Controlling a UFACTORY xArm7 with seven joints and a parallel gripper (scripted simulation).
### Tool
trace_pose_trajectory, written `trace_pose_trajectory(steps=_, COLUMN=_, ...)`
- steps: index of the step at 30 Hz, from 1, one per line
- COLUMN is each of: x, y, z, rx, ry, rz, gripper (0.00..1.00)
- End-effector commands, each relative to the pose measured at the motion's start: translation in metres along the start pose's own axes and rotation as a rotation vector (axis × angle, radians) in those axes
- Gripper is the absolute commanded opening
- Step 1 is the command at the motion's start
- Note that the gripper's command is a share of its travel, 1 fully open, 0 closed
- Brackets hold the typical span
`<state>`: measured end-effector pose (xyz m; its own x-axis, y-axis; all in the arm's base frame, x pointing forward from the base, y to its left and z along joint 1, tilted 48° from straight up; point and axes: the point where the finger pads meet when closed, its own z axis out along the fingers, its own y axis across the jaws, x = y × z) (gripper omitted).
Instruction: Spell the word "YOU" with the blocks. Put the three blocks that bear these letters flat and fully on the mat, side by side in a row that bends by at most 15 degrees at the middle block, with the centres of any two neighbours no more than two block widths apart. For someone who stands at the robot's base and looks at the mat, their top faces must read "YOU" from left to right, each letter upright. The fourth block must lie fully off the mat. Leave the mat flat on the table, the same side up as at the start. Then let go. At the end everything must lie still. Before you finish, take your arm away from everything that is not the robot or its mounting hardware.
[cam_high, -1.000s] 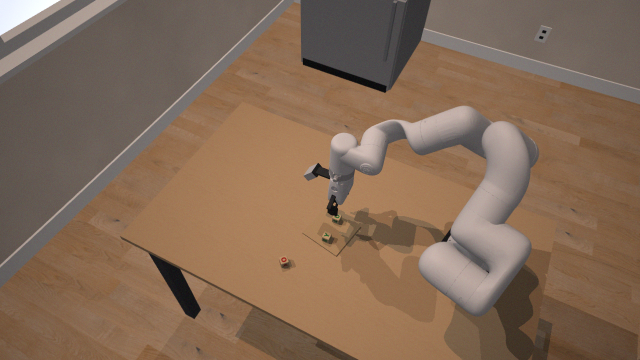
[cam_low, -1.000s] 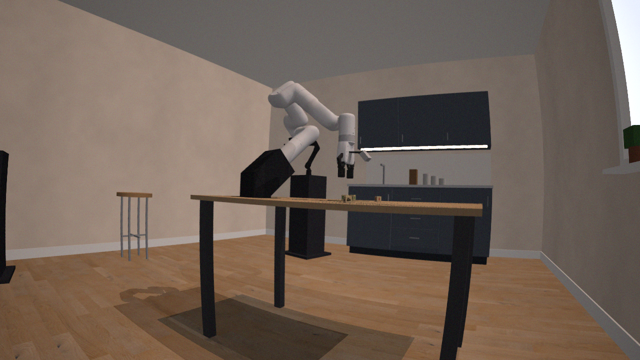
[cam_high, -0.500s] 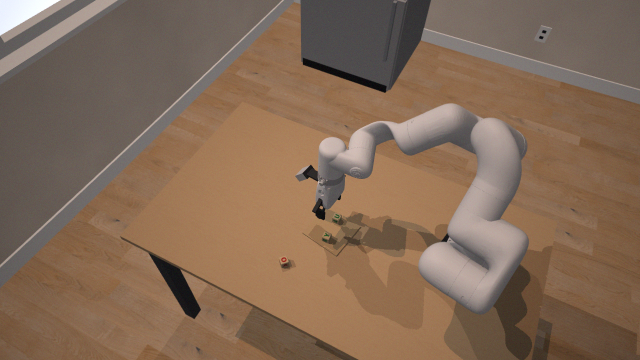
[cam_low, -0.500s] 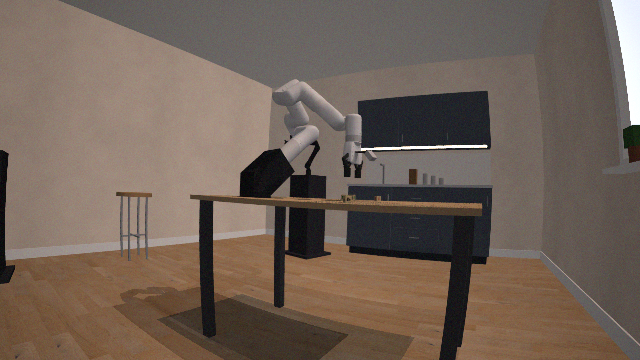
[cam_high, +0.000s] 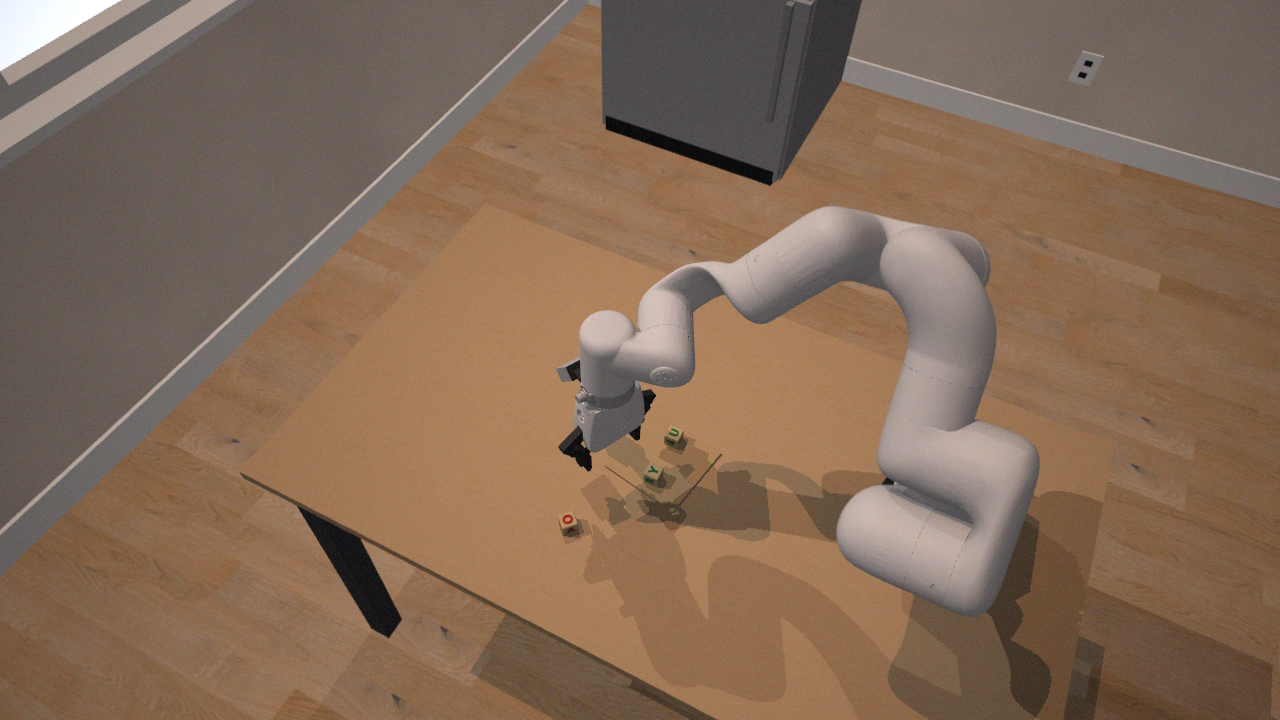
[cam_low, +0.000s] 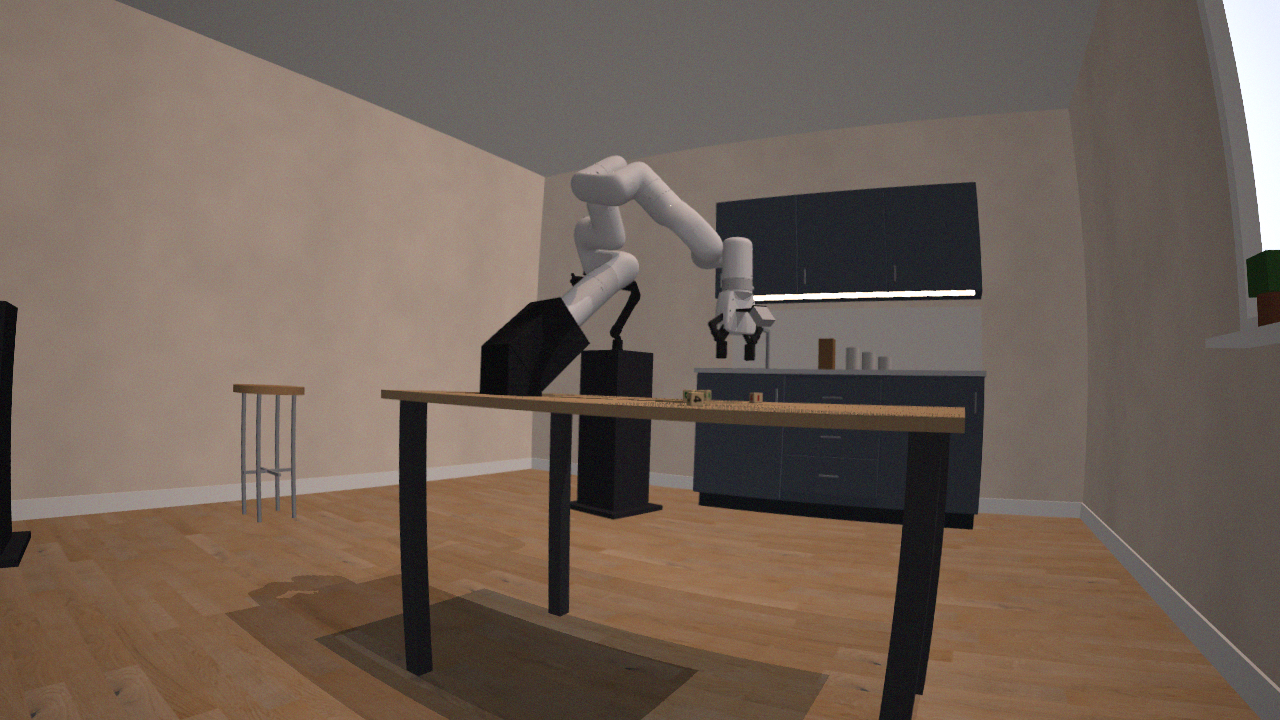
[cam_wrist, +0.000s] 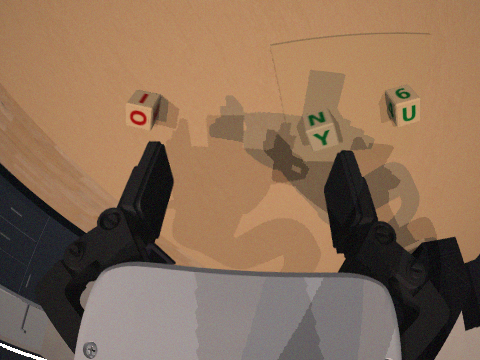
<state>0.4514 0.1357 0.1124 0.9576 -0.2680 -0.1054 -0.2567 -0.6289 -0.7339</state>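
Note:
My gripper is open and empty, held above the table; it also shows in the exterior view and the wrist view. The tan mat shows only as a thin outline. The Y block lies on the mat near one edge, green Y on top. The U block lies beside it on the mat, with a gap between them. The O block, with a red letter, lies off the mat on the bare table. I see no fourth block.
The arm's base stands on the table near the mat. The table's front edge runs close to the O block. A grey cabinet stands on the floor beyond the table.

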Motion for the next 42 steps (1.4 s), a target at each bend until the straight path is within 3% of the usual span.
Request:
trace_pose_trajectory(steps=1, x=-0.003, y=-0.034, z=0.002, rx=-0.012, ry=0.012, rz=0.115, gripper=1.00)
trace_pose_trajectory(steps=8, x=-0.023, y=-0.090, z=0.009, rx=0.000, ry=0.002, rz=0.268, gripper=1.00)
trace_pose_trajectory(steps=13, x=-0.027, y=-0.098, z=0.010, rx=0.002, ry=-0.001, rz=0.290, gripper=1.00)
trace_pose_trajectory(steps=14, x=-0.027, y=-0.098, z=0.010, rx=0.002, ry=-0.001, rz=0.290, gripper=0.63)
trace_pose_trajectory(steps=42, x=-0.027, y=-0.098, z=0.010, rx=0.002, ry=-0.001, rz=0.290, gripper=0.63)
